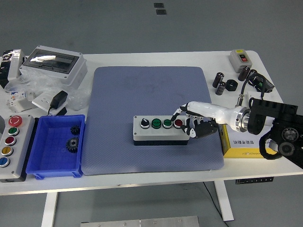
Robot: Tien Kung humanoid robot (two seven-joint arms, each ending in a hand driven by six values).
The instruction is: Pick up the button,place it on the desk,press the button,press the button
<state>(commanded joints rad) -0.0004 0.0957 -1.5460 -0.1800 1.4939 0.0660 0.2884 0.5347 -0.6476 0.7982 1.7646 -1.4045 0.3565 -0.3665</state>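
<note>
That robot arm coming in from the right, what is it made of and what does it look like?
The right hand has a glossy white shell with black finger segments and black-and-white fingertips. A silver metal ring joins it at the wrist to a boxy matte-black arm with round joint housings. A black cable loops up behind the wrist. No left arm shows.
</note>
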